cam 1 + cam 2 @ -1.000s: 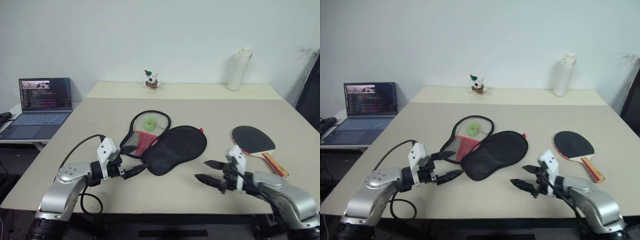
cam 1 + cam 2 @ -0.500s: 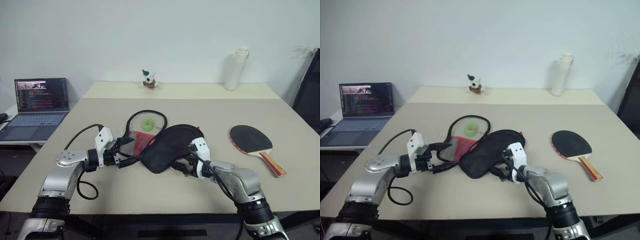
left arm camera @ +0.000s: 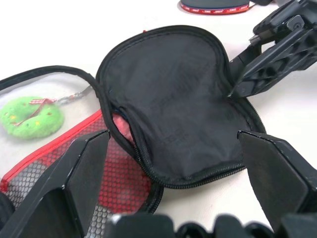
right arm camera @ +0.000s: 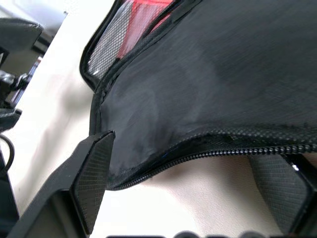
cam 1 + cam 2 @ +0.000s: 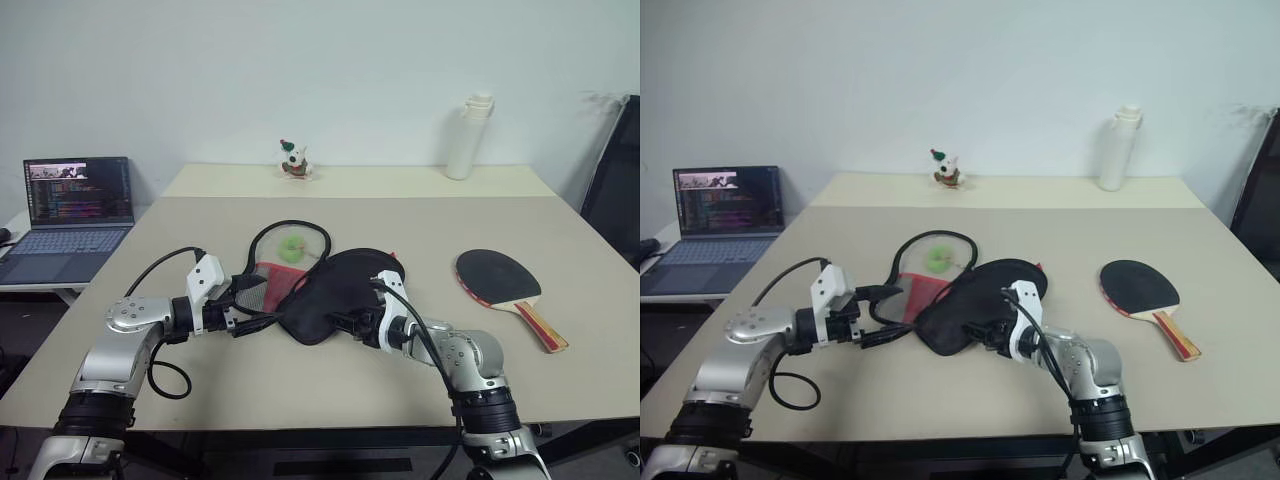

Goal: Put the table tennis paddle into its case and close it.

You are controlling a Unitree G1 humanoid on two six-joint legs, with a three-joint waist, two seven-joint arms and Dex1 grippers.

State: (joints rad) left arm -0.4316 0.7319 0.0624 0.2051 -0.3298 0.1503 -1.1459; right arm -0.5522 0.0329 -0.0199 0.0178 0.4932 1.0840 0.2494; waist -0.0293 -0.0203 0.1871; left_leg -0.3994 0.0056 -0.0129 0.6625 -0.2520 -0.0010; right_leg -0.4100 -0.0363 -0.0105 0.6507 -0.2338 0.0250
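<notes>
The case (image 5: 335, 292) lies unzipped at centre frame in the left eye view, on the beige table (image 5: 420, 220). Its black fabric flap (image 3: 181, 106) is folded over toward the near side, with the zip edge lifted. Behind and left of the flap, the red panel and black mesh pocket (image 3: 111, 188) are exposed. A small green ball (image 5: 291, 250) sits on the opened half at the far side, on a short cord.

The table tennis paddle (image 5: 498, 277) lies flat at centre right of the frame, well apart from the case, black face up, its handle pointing toward the lower right.

The right gripper (image 5: 985, 330) is at the flap's near edge. In the right wrist view one finger (image 4: 94, 171) stands on either side of the zip edge, spread with a gap between them. They do not pinch the fabric yet.

The left gripper (image 5: 250, 302) hovers at the case's left edge over the mesh, fingers spread wide and holding nothing.

At the table's far edge stand a white bottle (image 5: 463, 138) at upper right and a small figurine (image 5: 293, 160) at upper centre. A laptop (image 5: 70, 213) sits open at the left edge of the frame.
</notes>
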